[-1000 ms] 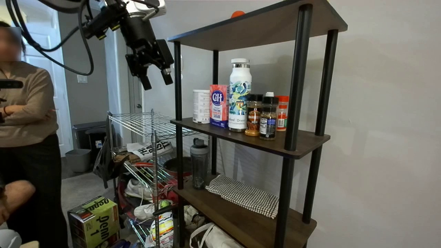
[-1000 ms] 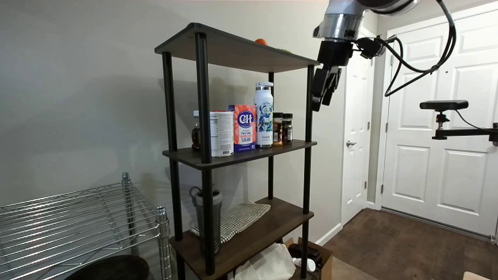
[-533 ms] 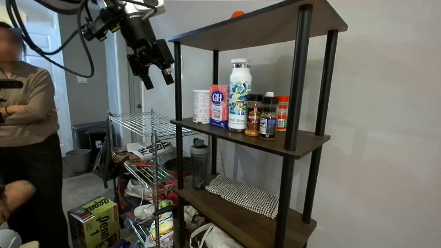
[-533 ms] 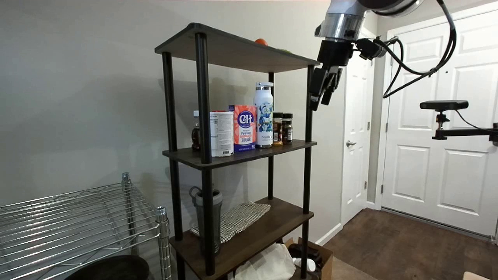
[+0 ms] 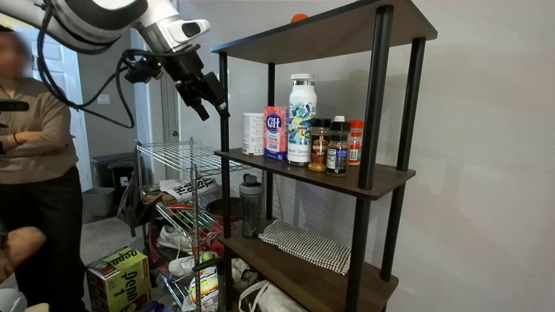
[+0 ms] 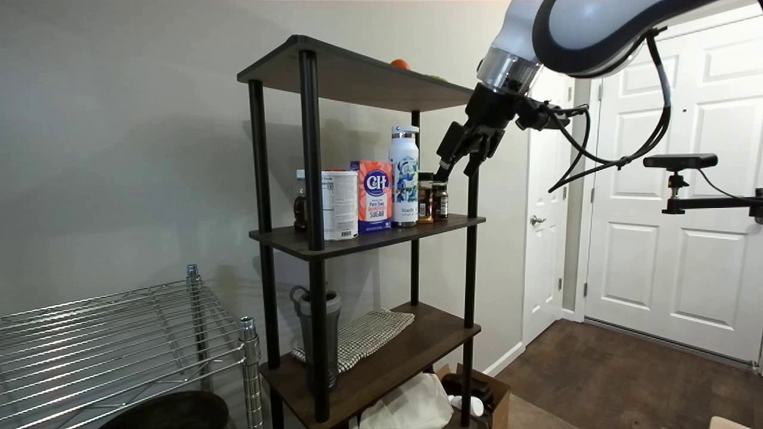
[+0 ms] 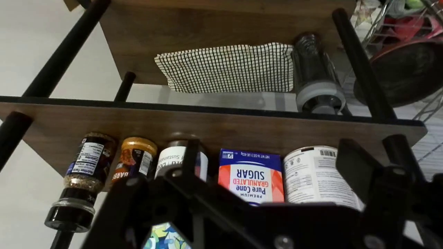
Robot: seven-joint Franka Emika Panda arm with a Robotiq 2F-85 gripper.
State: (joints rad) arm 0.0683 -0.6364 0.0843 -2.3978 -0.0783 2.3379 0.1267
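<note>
Pale wall [image 5: 485,156] behind a dark rack [image 5: 321,39] with a brown middle counter [image 5: 388,175]. Upright on it, in a row: a sugar box [image 5: 275,136] between a white can [image 5: 253,136] and a patterned bottle [image 5: 302,117], with spice jars [image 5: 319,151] beyond. Empty and spread wide: the end effector [image 5: 213,112], tilted downward at the front of the rack. Framed between its fingers [image 7: 358,169] in the wrist view: the sugar box and much of the white can.

Probably an approach, with no grasp made. Would call, for any closer move, for room past the front posts [image 5: 373,130] and beside close-packed neighbours.

Hard to judge: true gap between fingertips and row. In an exterior view, overlap of one fingertip [image 6: 444,173] with a spice jar lid, contact impossible to confirm. Hidden in the wrist view, behind the end effector: tops of the sugar box and white can, much of the patterned bottle. Partly covered by a post in an exterior view: a dark bottle [image 6: 298,205] near the white can. Cut off in both exterior views: the arm [image 5: 102,21]. Barely showing over the rack's top edge: something orange [image 6: 400,64], too little in sight to name.
</note>
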